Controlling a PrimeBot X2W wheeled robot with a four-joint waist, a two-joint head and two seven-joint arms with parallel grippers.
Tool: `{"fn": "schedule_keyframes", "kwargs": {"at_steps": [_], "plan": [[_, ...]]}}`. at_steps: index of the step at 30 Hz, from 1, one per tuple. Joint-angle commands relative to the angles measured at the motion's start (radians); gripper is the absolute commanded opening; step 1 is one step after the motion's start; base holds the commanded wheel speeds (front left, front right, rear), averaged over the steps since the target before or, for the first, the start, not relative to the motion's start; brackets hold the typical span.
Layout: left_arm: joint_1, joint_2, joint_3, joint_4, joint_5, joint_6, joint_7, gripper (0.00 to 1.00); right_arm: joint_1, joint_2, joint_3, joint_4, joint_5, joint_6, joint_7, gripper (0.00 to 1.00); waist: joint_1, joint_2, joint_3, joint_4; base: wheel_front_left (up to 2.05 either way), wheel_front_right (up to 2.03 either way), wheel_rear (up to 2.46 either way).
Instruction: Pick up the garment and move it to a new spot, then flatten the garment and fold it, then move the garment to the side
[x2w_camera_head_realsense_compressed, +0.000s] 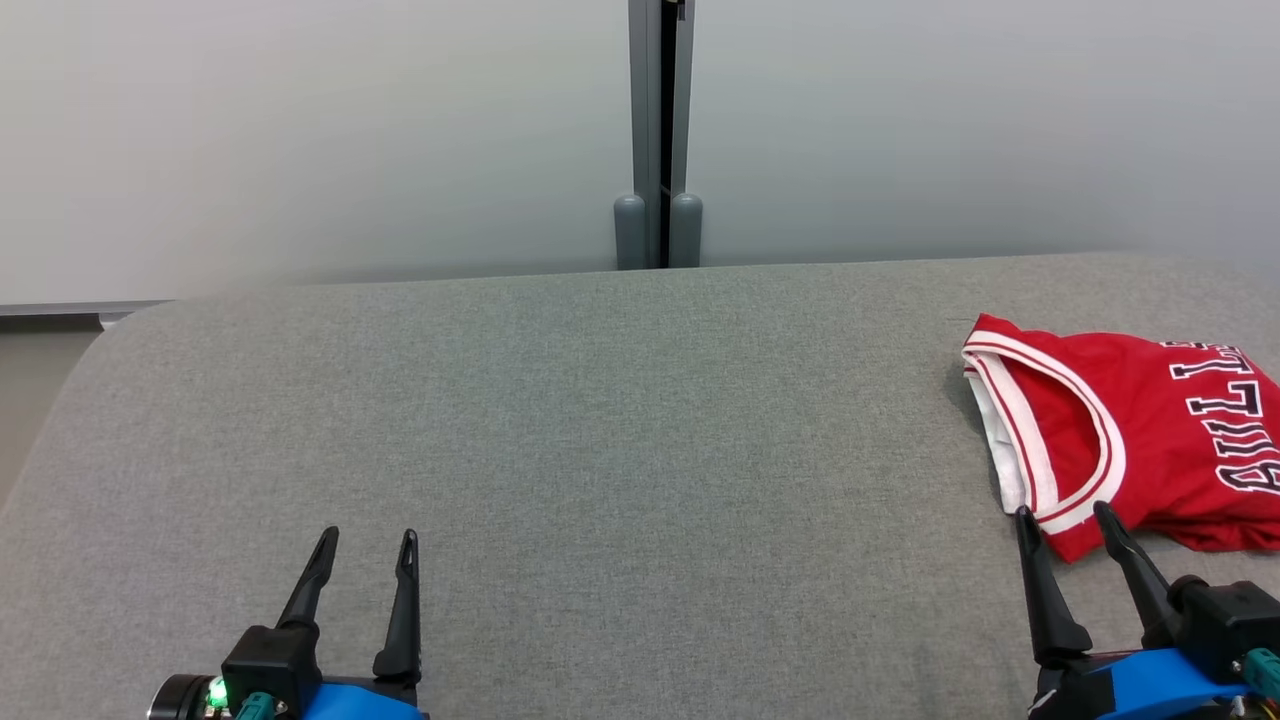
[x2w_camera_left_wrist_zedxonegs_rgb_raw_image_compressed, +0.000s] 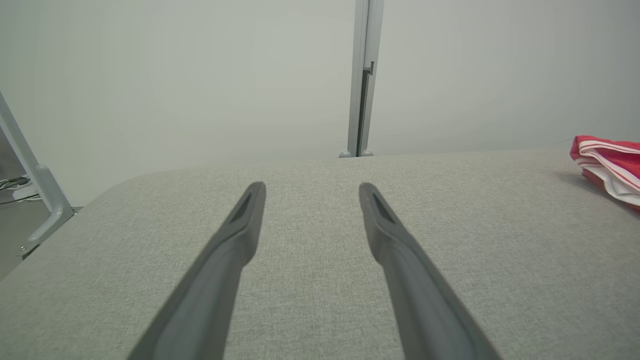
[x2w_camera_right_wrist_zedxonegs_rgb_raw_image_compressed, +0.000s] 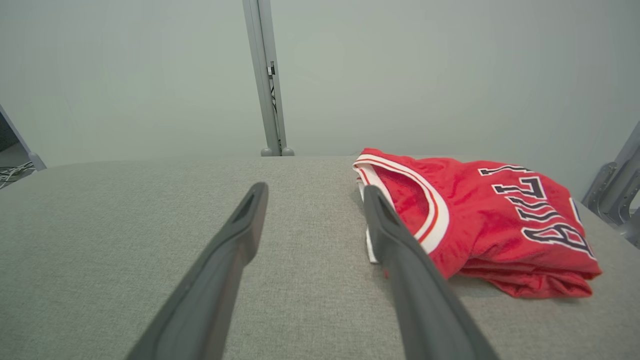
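Jersey (x2w_camera_head_realsense_compressed: 1150, 420): red with white trim, seen lying in loose layers at 3 o'clock on the table (x2w_camera_head_realsense_compressed: 600, 420), near that edge and partly cut off by the head view. The neckline is turned toward 9 o'clock and the lettering runs out toward 3.

Left gripper (x2w_camera_head_realsense_compressed: 369, 533): held at 7 o'clock over bare cover, well apart from the jersey. Its fingers are spread wide and nothing is held.

Right gripper (x2w_camera_head_realsense_compressed: 1062, 510): held at 5 o'clock, fingers likewise spread and empty. The tips are placed at the jersey's 6 o'clock edge; contact with the fabric cannot be told.

Stage: no grasp has been made. Whether the layers are a finished fold or a starting heap cannot be settled.

Risks, if a pick is made from here:
- Only the top layer may be pinched, so the rest would be dragged or dropped.
- The fabric is judged thin and slick, so it could slip out of a shallow pinch.
- A finger could be threaded through the neckline and caught on the trim.
- If the jersey is pushed rather than pinched, it could be shoved off the 3 o'clock edge.
- With too deep a descent, the tips could be dug into the soft cover.
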Motion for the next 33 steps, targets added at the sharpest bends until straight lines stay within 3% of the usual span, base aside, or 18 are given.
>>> {"fn": "schedule_keyframes", "kwargs": {"at_steps": [1, 28, 29, 33], "plan": [[0.009, 0.002, -0.001, 0.001, -0.006, 0.001, -0.004, 1.00, 0.013, 0.001, -0.004, -0.011, 0.004, 0.000, 0.005, 1.00, 0.0001, 0.0001, 0.001, 0.000, 0.00, 0.00, 0.00], [-0.012, 0.019, -0.018, 0.010, -0.015, 0.008, 0.000, 1.00, 0.008, 0.001, -0.006, -0.006, 0.015, 0.000, 0.002, 1.00, 0.0001, 0.0001, 0.005, 0.005, 0.00, 0.00, 0.00], [0.000, 0.013, -0.019, 0.010, -0.017, 0.008, 0.002, 0.00, 0.002, 0.000, -0.005, -0.004, 0.012, 0.000, 0.009, 0.00, 0.0002, 0.0001, 0.005, 0.006, 0.00, 0.00, 0.00], [0.002, 0.000, -0.008, 0.019, -0.062, 0.001, 0.015, 0.00, -0.009, 0.001, -0.009, 0.025, 0.060, 0.000, 0.018, 0.00, 0.0002, 0.0001, 0.005, 0.005, 0.00, 0.00, 0.00]]}}
